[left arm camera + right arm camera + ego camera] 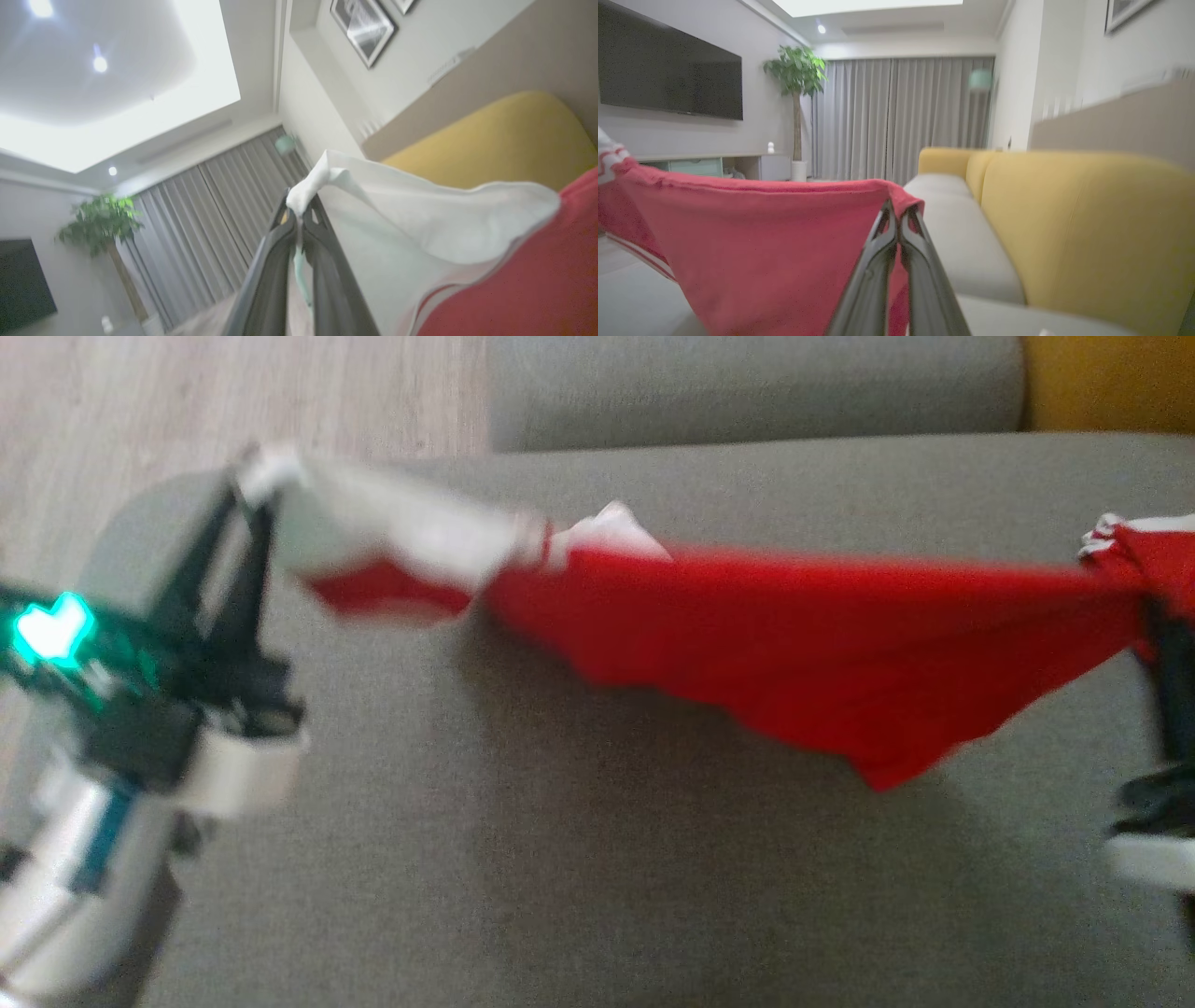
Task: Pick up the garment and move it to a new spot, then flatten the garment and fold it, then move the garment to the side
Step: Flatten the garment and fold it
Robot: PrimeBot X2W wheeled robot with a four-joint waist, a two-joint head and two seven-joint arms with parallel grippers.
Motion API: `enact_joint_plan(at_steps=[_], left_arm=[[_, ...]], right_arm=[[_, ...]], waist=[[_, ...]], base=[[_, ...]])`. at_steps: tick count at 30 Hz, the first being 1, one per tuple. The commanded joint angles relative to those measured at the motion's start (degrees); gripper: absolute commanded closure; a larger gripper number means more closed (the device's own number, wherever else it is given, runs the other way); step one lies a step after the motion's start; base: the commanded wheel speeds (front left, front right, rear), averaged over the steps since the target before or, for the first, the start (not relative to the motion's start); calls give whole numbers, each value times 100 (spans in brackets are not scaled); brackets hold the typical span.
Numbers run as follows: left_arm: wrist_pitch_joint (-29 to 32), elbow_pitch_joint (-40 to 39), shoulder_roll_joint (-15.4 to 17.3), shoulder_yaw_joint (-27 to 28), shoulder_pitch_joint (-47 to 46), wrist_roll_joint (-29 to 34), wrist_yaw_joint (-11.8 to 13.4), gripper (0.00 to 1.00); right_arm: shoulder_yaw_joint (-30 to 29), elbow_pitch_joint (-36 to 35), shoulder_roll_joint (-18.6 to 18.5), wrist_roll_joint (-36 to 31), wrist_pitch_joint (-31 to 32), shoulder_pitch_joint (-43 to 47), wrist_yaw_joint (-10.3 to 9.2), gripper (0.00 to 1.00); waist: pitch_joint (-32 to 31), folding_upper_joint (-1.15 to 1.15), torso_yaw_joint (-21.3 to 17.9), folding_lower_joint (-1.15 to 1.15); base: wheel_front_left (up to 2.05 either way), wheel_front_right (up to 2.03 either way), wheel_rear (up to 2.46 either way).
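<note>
Left gripper [252,485] tight on white end of garment [794,635], right gripper [897,212] tight on its red corner, cloth taut between.

Clamped: left gripper [299,213], right gripper [897,211], well apart.

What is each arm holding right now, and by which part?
Both hold the red and white garment: left pincer pinches a white corner, right pincer a red edge, cloth stretched between them.
</note>
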Motion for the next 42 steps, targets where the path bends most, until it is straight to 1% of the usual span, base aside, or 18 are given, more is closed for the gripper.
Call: enact_joint_plan(at_steps=[1, 4, 7, 10, 13, 17, 18, 21, 22, 26, 29, 32, 35, 37, 38, 42], left_arm=[[-14, -409, 323, 394, -791, 5, -157, 100], [138, -638, 403, 454, -1640, -120, -482, 100], [324, -558, 380, 431, -2515, -180, -744, 100], [465, -135, 264, 358, -3194, -250, -934, 100], [491, 435, 86, 271, -3768, -352, -1093, 100], [392, 1543, -153, 116, -4512, -420, -1262, 100], [361, 2131, -259, 5, -4888, -479, -1363, 100], [197, 2850, -425, -138, -5360, -435, -1415, 100], [197, 2850, -425, -138, -5360, -435, -1415, 100], [23, 3455, -643, -130, -6086, -373, -1399, 100], [-19, 3596, -768, -84, -6463, -384, -1412, 100], [-24, 3326, -815, -25, -6515, -478, -1464, 100], [-25, 3058, -763, -65, -6220, -676, -1521, 100], [-26, 2958, -748, -104, -5857, -974, -1541, 100], [-26, 2878, -710, -212, -5640, -1124, -1545, 100], [-26, 2435, -354, -605, -4597, -1694, -1549, 100]], right_arm=[[-189, -462, -481, -48, -24, -334, -4, 100], [-555, -790, -1007, -2, -24, -630, -4, 100], [-733, -797, -1410, 119, 92, -1176, -4, 100], [-459, -535, -1694, 259, 286, -1931, -4, 100], [-6, 12, -1914, 248, 440, -2779, -4, 100], [753, 875, -1963, 250, 616, -3925, -4, 100], [1175, 1337, -1975, 242, 659, -4489, -4, 100], [1672, 2042, -1902, 216, 547, -5236, -4, 100], [1672, 2042, -1902, 216, 547, -5236, -4, 100], [2000, 2744, -1809, 41, 261, -6222, -4, 100], [2027, 3060, -1767, -199, 68, -6806, -4, 100], [2045, 3200, -1821, -373, -3, -7113, -4, 100], [2047, 3199, -1889, -369, -19, -7108, -4, 100], [1973, 3120, -1919, -254, -21, -6906, -4, 100], [1953, 3077, -1945, -205, -21, -6752, -4, 100], [1742, 2946, -1953, -48, -22, -5872, -4, 100]], waist=[[-209, 0, -18, 0], [-291, 0, -52, 0], [-301, 0, -111, 0], [-213, 0, -188, 0], [40, 0, -180, 0], [525, 0, -119, 0], [833, 0, -82, 0], [1145, 0, -25, 0], [1145, 0, -25, 0], [1497, 0, 3, 0], [1618, 0, 17, 0], [1727, 0, 53, 0], [1844, 0, 98, 0], [1908, 0, 139, 0], [1932, 0, 155, 0], [1973, 0, 204, 0]], base=[[0, 0, 0], [0, 0, 0], [0, 0, 0], [0, 0, 0], [0, 0, 0], [0, 0, 0], [0, 0, 0], [0, 0, 0], [0, 0, 0], [0, 0, 0], [0, 0, 0], [0, 0, 0], [0, 0, 0], [0, 0, 0], [0, 0, 0], [0, 0, 0]])
